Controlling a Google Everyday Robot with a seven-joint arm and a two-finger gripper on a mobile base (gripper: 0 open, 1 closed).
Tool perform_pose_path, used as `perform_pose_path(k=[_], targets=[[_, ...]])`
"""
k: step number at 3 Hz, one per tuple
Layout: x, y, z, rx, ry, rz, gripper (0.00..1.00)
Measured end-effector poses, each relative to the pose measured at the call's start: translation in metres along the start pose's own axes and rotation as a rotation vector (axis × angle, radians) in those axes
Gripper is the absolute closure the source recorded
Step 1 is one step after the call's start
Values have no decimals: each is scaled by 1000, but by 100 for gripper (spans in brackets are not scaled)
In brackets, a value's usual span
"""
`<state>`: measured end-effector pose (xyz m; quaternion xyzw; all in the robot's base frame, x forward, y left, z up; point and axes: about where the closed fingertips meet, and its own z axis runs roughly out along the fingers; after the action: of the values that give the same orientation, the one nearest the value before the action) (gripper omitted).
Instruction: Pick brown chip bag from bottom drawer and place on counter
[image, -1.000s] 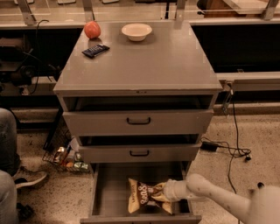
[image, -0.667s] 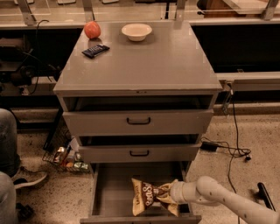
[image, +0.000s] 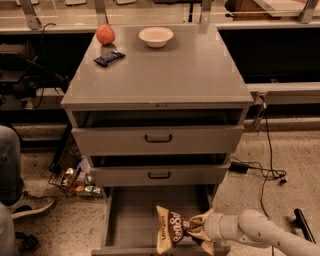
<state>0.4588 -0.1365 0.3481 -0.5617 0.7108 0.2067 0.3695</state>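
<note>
Fingers: mine, tan, clamped on the crumpled right end of the brown chip bag.

Gripper: low at the front right of the bottom drawer, reaching in from the right on a pale arm.

Brown chip bag: sideways and tilted, white lettering toward the camera, over the drawer's front part. I cannot tell whether its lower edge touches the drawer floor.

Bottom drawer: open, with its grey floor showing behind and left of the bag.

Middle drawer and top drawer: each slightly open, black handles.

Counter: red apple, white bowl and dark blue candy bar at its back left.

Floor, left of the cabinet: wire basket.
</note>
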Motion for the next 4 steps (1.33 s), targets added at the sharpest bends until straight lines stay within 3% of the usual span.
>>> perform_pose_path(k=[1,4], targets=[[-13,-11,-18,50,-28,-34,100],[-140,-67,-176,344,-98,-364,100]])
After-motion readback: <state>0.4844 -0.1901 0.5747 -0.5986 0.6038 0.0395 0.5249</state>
